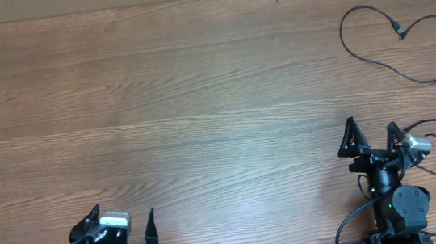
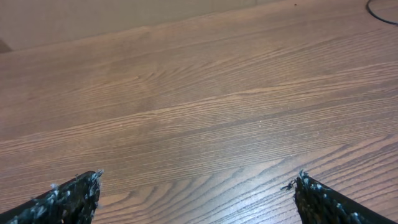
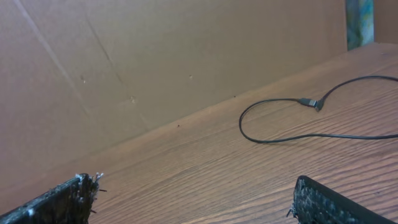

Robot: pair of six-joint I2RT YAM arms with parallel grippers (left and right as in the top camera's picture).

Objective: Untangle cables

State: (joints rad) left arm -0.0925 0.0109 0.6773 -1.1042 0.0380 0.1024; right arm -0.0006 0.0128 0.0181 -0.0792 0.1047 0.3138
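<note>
Overhead: both grippers spread wide, holding nothing.
The left gripper (image 1: 123, 211) and right gripper (image 1: 372, 123) sit at the near edge of the table (image 1: 199, 99), fingers touching nothing. The cable (image 1: 400, 32) lies looped at far right, well apart from both.

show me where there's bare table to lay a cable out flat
The table is bare across its left and centre, from the back edge down to the left gripper and over to the right gripper. It is crowded only at far right, around the looped cable.
</note>
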